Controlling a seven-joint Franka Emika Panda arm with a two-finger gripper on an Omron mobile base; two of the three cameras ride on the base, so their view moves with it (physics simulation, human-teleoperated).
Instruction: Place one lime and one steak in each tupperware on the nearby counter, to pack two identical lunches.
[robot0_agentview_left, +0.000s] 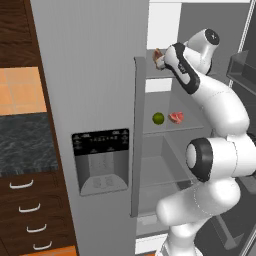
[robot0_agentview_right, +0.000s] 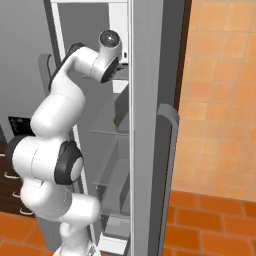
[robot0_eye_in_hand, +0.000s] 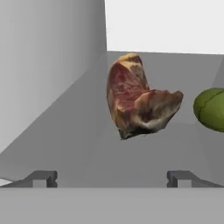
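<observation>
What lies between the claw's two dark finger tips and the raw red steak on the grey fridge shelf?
Nothing: in the hand view only bare grey shelf separates the open claw from the raw red steak; a green lime sits off to one side.

Upper shelf: steak (robot0_eye_in_hand: 139, 104), red-brown with pale fat edge, propped on edge; lime (robot0_eye_in_hand: 211, 109) just beside it. Lower shelf: second lime (robot0_agentview_left: 158, 118) near second steak (robot0_agentview_left: 176, 117), apart.
</observation>
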